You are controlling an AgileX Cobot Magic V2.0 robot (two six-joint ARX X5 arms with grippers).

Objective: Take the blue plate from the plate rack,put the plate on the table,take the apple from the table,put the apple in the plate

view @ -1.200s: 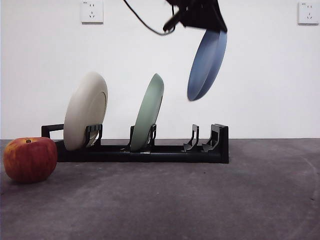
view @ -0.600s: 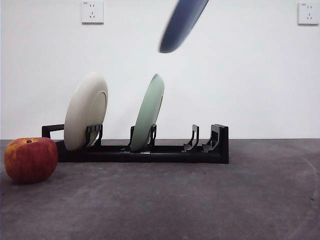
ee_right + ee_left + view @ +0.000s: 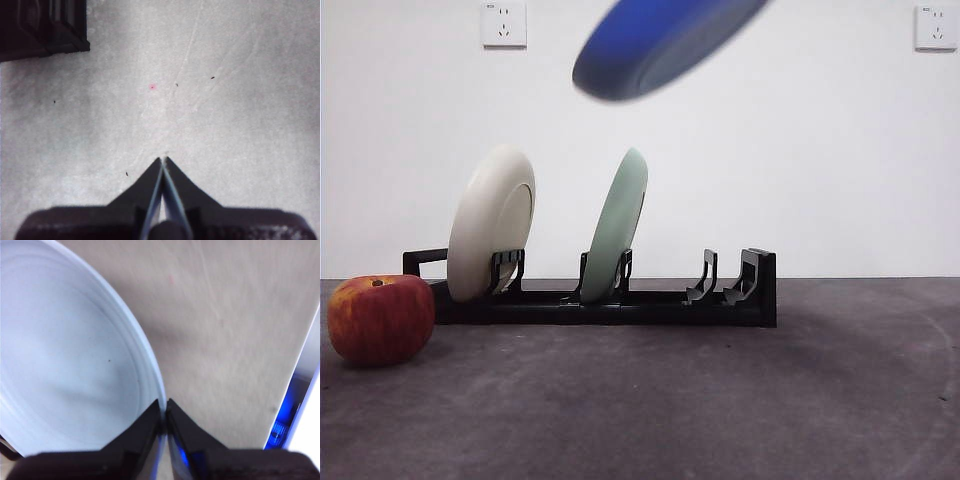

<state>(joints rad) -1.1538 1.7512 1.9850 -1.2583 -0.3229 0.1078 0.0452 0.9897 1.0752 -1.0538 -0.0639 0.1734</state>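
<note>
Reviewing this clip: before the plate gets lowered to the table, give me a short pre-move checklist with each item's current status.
1. Left gripper clamped on the blue plate rim: ok.
2. Plate clear of the plate rack, above the green plate: ok.
3. Plate level for placing: not ok, tilted.
4. Bare table in front of the rack: ok.
5. Apple away from that area, at the rack's end: ok.
6. Right gripper shut, over bare table: ok.
</note>
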